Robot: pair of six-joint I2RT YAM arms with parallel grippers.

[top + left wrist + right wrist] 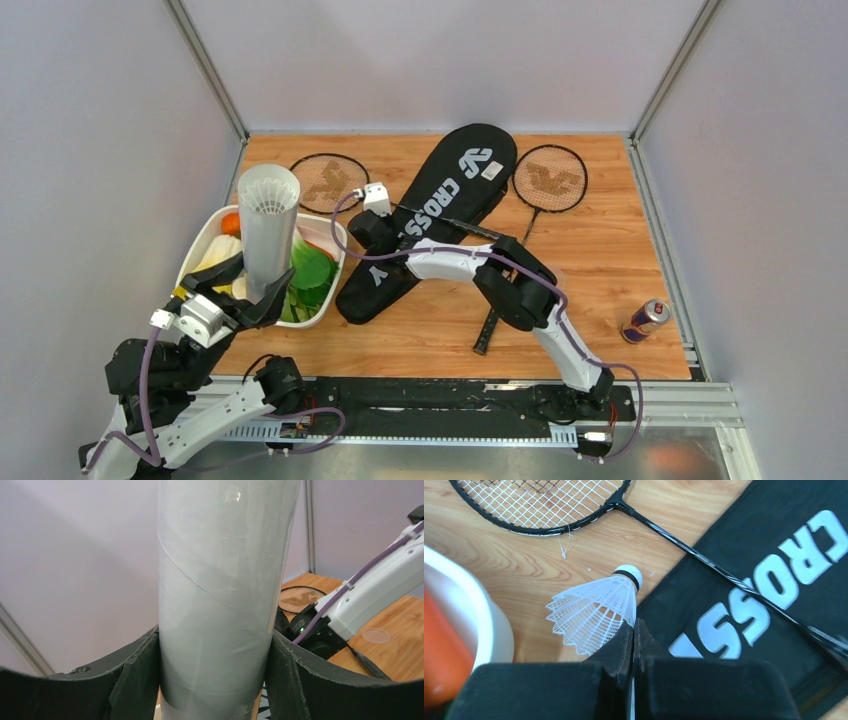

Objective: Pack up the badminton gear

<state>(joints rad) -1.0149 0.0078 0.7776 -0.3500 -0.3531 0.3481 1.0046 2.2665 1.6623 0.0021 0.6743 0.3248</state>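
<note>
My left gripper [250, 295] has a grip on the long white tube [268, 240], holding it upright over the tray; both pads press its sides [220, 595]. A shuttlecock skirt shows in the tube's open top. My right gripper [634, 627] is shut on the skirt edge of a white shuttlecock [596, 610] just above the wood beside the black CROSSWAY bag [774, 580]. One racket [328, 182] lies left of the bag [440, 200] with its shaft across it. The other racket [549, 178] lies to the bag's right. In the top view the right gripper [366, 222] hides the shuttlecock.
A white tray [200, 240] of toy vegetables stands at the left, its rim [479, 625] close to the shuttlecock. A drink can [645, 320] stands at the right near the table's rail. Grey walls close in the left, back and right.
</note>
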